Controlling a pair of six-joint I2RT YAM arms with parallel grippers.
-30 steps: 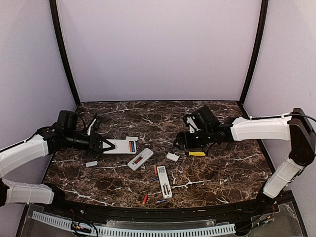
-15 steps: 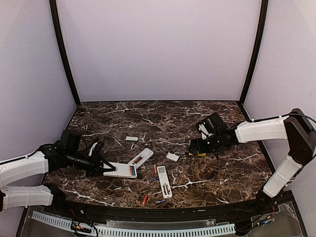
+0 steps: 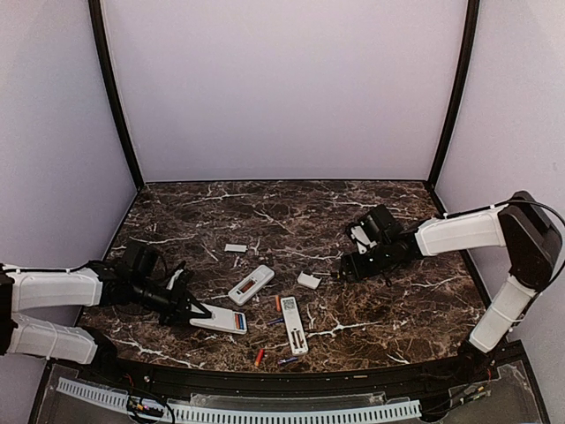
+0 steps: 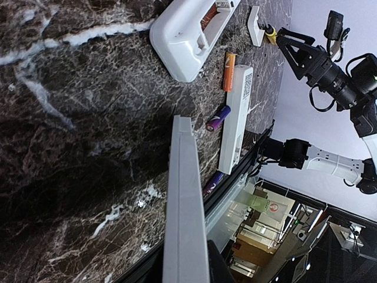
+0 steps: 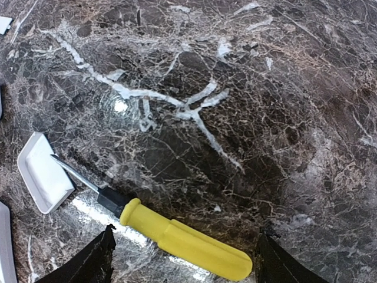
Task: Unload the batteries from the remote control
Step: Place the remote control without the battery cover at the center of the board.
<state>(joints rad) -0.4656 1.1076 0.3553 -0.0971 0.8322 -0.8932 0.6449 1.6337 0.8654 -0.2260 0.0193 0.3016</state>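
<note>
My left gripper (image 3: pixel 190 311) is shut on the end of a white remote (image 3: pixel 221 320) lying low near the table's front left; an orange and a blue battery (image 3: pixel 238 323) sit in its open bay. In the left wrist view this remote (image 4: pixel 185 206) shows edge-on between the jaws. A second open remote (image 3: pixel 252 284) lies mid-table and holds an orange battery (image 4: pixel 207 16). A third remote (image 3: pixel 293 324) lies near loose batteries: orange (image 3: pixel 277 303), blue (image 3: pixel 276 320), orange (image 3: pixel 259 356), purple (image 3: pixel 287 360). My right gripper (image 5: pixel 185 236) is open, its fingers either side of the yellow-handled screwdriver (image 5: pixel 194 243).
A white cover plate (image 3: pixel 235 248) lies behind the middle remote. Another cover (image 5: pixel 44 180) lies by the screwdriver's tip. The table's black front rim (image 3: pixel 265 380) runs just beyond the nearest loose batteries.
My left gripper has lowered its remote from the mid-left toward the front edge. My right gripper has come down and right, over the screwdriver, which it now covers in the top view.
</note>
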